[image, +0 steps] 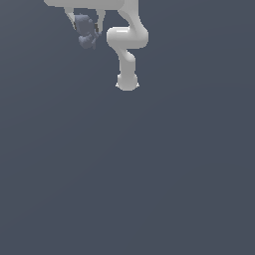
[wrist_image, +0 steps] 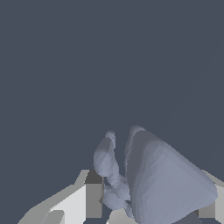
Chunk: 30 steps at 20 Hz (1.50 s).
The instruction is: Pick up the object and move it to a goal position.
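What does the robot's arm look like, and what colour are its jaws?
The arm is plain white, made of smooth, rounded tube-like segments that bend at chunky joints, ending in a rounded base. No cables or markings show. The gripper is white too, with flat, angular jaws. In the wrist view, each finger is pale grey-white with a darker grey shaded face.

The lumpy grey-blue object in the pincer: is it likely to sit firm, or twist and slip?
The object looks rigid, since its lobes keep their shape between the fingers. Its uneven, rounded surface probably offers few flat contacts, so it may pivot. Much of it juts beyond the pincer, so a slip seems possible.
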Each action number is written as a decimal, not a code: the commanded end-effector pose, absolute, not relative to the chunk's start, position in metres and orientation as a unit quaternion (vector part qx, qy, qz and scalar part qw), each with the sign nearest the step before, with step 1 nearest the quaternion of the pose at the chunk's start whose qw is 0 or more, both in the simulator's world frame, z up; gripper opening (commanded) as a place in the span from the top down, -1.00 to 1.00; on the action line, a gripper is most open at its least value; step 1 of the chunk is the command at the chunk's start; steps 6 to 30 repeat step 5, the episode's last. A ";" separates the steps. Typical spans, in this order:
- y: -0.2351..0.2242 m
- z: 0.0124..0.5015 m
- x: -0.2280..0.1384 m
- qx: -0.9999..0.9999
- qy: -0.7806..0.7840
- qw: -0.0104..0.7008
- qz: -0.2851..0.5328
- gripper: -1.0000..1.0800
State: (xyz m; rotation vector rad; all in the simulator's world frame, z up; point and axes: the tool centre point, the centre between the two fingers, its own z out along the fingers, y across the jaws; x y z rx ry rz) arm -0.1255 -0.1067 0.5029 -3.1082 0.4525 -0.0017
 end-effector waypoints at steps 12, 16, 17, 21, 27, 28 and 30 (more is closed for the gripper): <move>-0.110 0.511 -0.126 -0.990 0.144 0.000 0.000 1.00; -0.110 0.511 -0.126 -0.990 0.144 0.000 0.000 1.00; -0.110 0.511 -0.126 -0.990 0.144 0.000 0.000 1.00; -0.110 0.511 -0.126 -0.990 0.144 0.000 0.000 1.00; -0.110 0.511 -0.126 -0.990 0.144 0.000 0.000 1.00; -0.110 0.511 -0.126 -0.990 0.144 0.000 0.000 1.00; -0.110 0.511 -0.126 -0.990 0.144 0.000 0.000 1.00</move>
